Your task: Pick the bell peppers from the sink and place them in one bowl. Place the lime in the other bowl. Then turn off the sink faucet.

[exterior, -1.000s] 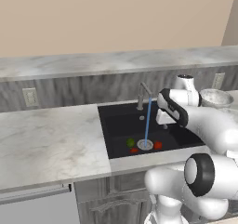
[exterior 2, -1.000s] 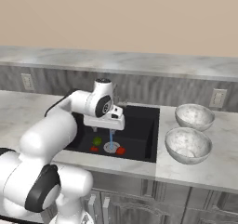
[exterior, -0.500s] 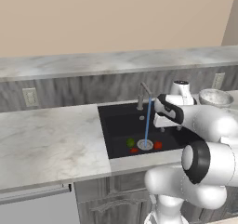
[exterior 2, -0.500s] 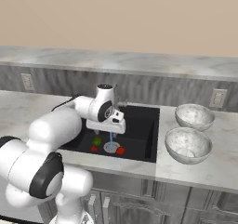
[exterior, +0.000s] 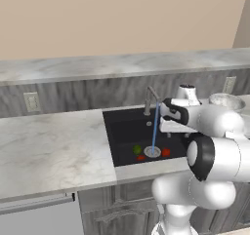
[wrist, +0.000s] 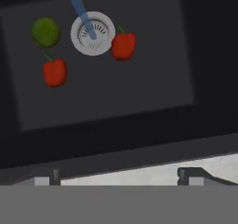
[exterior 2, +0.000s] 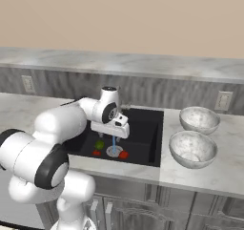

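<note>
White arm links bulk in the lower right of the left base view, bent at a dark elbow joint and reaching left over the sink point(exterior: 122, 131); in the right base view, same arm rising from lower left and folding forward to the frame's centre. Gripper point(exterior 2: 113, 130) poised above the black basin, pointing down, jaws spread wide, nothing between them. Finger tips point(wrist: 190, 174) just peeking up at the bottom of the hand view, far apart, over the pale counter edge.

Below, on the matte black floor: one bell pepper point(wrist: 55, 72) at left of the hand view, the second bell pepper point(wrist: 123, 45) touching the right rim of the silver drain point(wrist: 92, 33), lime point(wrist: 45, 31) in the upper left, near the drain but apart from it. Blue water stream point(wrist: 78, 8) falling onto the drain, so faucet running.

Further back, sink faucet point(exterior: 150, 98) standing at the basin's rear edge, centre of the left base view. Right of the sink in the right base view, nearer bowl point(exterior 2: 192, 149) and farther bowl point(exterior 2: 199, 120) side by side on marble, both without fruit. Grey backsplash behind.
</note>
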